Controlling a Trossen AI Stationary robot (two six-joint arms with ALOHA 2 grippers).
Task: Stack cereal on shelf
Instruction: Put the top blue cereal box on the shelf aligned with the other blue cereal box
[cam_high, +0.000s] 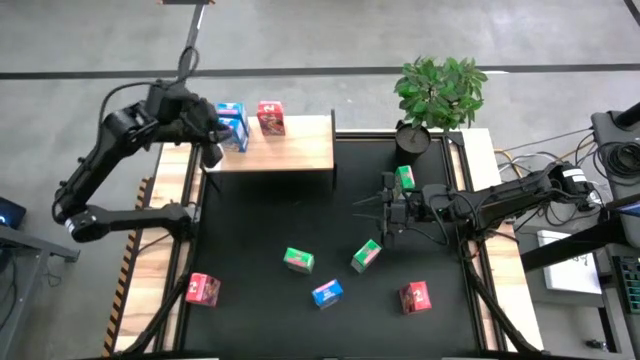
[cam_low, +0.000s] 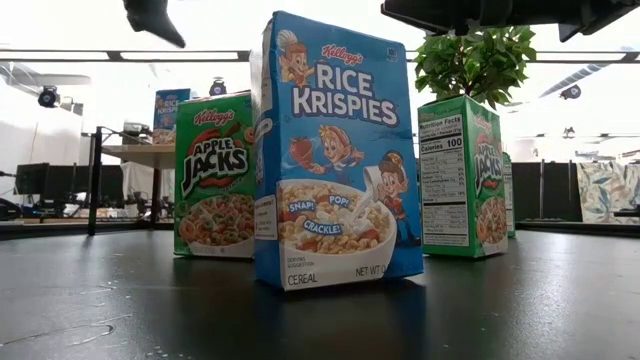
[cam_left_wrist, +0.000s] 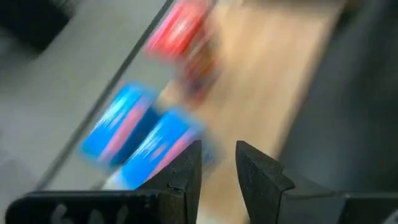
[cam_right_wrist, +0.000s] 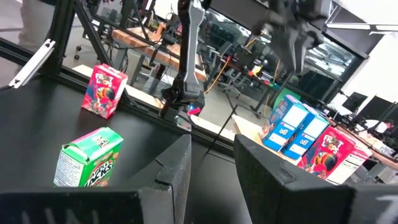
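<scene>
Three boxes on the shelf (cam_high: 290, 145) so far, two blue (cam_high: 232, 125) and one red (cam_high: 271, 117). Six still on the mat (cam_high: 260, 225). My left gripper (cam_high: 213, 152) hangs narrow and empty over the shelf; my right gripper (cam_high: 388, 208) is narrow too, nothing held.

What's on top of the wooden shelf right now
On the shelf stand two blue boxes side by side and one red box. The left gripper covers part of its left edge.

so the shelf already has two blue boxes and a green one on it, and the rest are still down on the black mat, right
Not quite: the third box on the shelf is red, not green. The high view shows it beside the two blue boxes near the left gripper. The remaining boxes are on the black mat, as you said.
</scene>
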